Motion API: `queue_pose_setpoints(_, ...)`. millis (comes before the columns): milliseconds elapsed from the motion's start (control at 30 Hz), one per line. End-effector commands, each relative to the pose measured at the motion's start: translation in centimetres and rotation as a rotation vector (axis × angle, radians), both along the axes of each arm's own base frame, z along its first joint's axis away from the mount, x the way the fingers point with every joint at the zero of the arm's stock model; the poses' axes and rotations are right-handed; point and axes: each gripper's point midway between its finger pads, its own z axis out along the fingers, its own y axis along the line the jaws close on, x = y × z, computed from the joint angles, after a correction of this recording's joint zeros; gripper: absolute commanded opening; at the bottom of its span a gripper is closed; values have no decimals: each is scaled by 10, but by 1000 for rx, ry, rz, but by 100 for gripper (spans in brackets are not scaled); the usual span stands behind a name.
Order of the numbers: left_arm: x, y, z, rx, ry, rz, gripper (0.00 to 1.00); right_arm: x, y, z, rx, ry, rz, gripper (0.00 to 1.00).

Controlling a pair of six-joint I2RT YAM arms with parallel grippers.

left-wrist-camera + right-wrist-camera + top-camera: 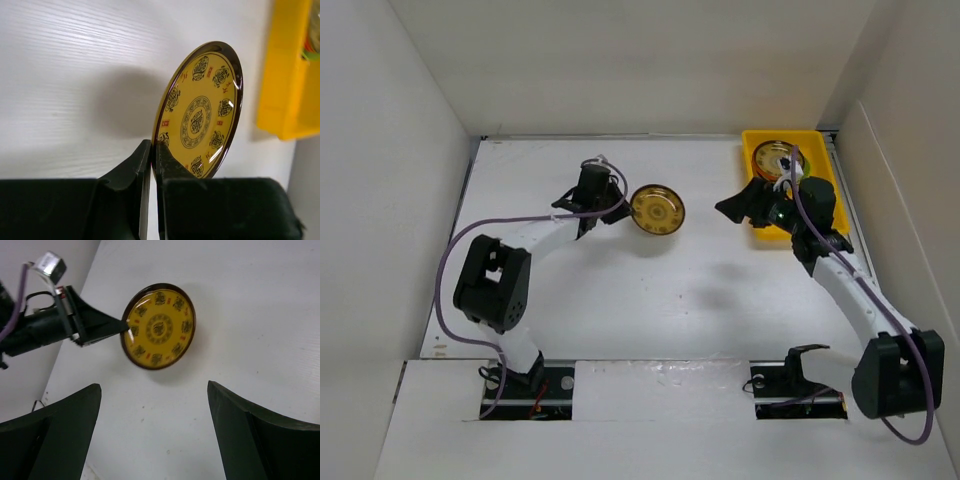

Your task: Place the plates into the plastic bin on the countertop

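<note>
White countertop [650, 300], closed in by white walls [420, 150], filled the whole scene. One brown-gold patterned plate [656, 209] was in the air over the open surface, well apart from the yellow plastic bin [790, 134] and to the left of it in the top view. Its yellow face with dark round ornaments and a dark rim was turned partly toward the bin, and it threw a soft shadow on the white surface. Its lower edge was clear of the countertop. The left gripper [619, 208] had its two black fingers [170, 167] pressed together on the rim of this plate, at the side that was farthest from the bin, so the plate was held only by its edge. Inside the bin, at its far end, lay a second plate [772, 158] with a similar golden pattern, partly covered by a purple cable [798, 205]. The right gripper [735, 200] was just beside the left wall of the bin, and its arm passed over the near part of the bin. Its jaws stood wide apart with nothing between them, and they pointed away from the bin toward the held plate.
</note>
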Motion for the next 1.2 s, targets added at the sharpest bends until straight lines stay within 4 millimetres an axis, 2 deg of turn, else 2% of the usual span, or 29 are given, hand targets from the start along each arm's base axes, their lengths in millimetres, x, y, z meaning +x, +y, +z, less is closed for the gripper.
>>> queue_pose_setpoints(0, -14, -25, 35, -109, -113, -191, 0, 21, 6, 12, -45, -102, 33, 92)
queue_pose_setpoints(33, -24, -33, 34, -118, -116, -233, 0, 24, 9, 7, -49, -102, 32, 92)
queue_pose_setpoints(67, -30, -37, 44, -127, -148, -261, 0, 25, 14, -6, -51, -77, 45, 92)
queue_pose_setpoints(167, -50, -60, 61, -156, -191, -359, 0, 31, 25, -19, -49, -63, 80, 92)
queue_pose_setpoints(200, -58, -68, 68, -167, -202, -387, 0, 35, 27, -30, -50, -33, 90, 90)
queue_pose_setpoints(267, -67, -75, 75, -190, -206, -428, 0, 38, 33, -38, -53, -9, 103, 88)
queue_pose_setpoints(300, -67, -77, 87, -207, -242, -437, 0, 39, 38, -46, -47, 11, 111, 87)
queue_pose_setpoints(333, -72, -79, 85, -222, -238, -462, 0, 41, 37, -50, -52, 22, 103, 86)
queue_pose_setpoints(367, -74, -80, 93, -233, -258, -471, 0, 44, 38, -51, -50, 11, 102, 86)
queue_pose_setpoints(433, -76, -79, 95, -241, -257, -466, 0, 42, 38, -70, -47, 63, 99, 86)
queue_pose_setpoints(500, -80, -81, 103, -260, -274, -490, 0, 41, 40, -72, -30, 63, 111, 80)
queue_pose_setpoints(533, -79, -82, 105, -269, -277, -486, 0, 39, 42, -78, -18, 83, 118, 74)
queue_pose_setpoints(567, -80, -83, 107, -277, -285, -497, 0, 39, 43, -75, -13, 69, 128, 51)
queue_pose_setpoints(633, -80, -84, 104, -283, -269, -491, 0, 37, 45, -75, 4, 70, 134, 19)
queue_pose_setpoints(667, -80, -84, 104, -283, -268, -491, 0, 37, 45, -71, 14, 67, 131, 0)
queue_pose_setpoints(733, -75, -82, 104, -267, -272, -463, 0, 36, 45, -66, 23, 64, 128, 0)
queue_pose_setpoints(767, -73, -80, 98, -262, -247, -445, 3, 35, 46, -66, 38, 78, 123, 0)
queue_pose_setpoints(800, -70, -77, 95, -244, -243, -418, 32, 38, 41, -65, 47, 86, 107, 0)
queue_pose_setpoints(867, -64, -76, 99, -242, -254, -390, 39, 45, 32, -59, 69, 90, 73, 0)
queue_pose_setpoints(900, -60, -71, 95, -225, -237, -344, 46, 51, 29, -57, 88, 106, 47, 0)
queue_pose_setpoints(933, -53, -64, 95, -212, -228, -304, 97, 56, 23, -54, 94, 103, 17, 0)
queue_pose_setpoints(967, -48, -60, 97, -188, -226, -268, 100, 68, 10, -45, 103, 87, -35, 0)
queue_pose_setpoints(1000, -51, -50, 87, -145, -184, -229, 100, 74, -1, -51, 106, 111, -91, 0)
queue_pose_setpoints(1033, -46, -42, 87, -121, -188, -178, 100, 84, -13, -44, 131, 112, -155, 0)
queue_pose_setpoints(1067, -46, -38, 91, -112, -197, -159, 100, 95, -33, -45, 135, 116, -257, 0)
queue_pose_setpoints(1100, -53, -31, 88, -104, -197, -148, 100, 107, -63, -39, 154, 106, -351, 0)
queue_pose_setpoints(1167, -60, -24, 84, -79, -200, -151, 100, 125, -105, -39, 195, 121, -514, 0)
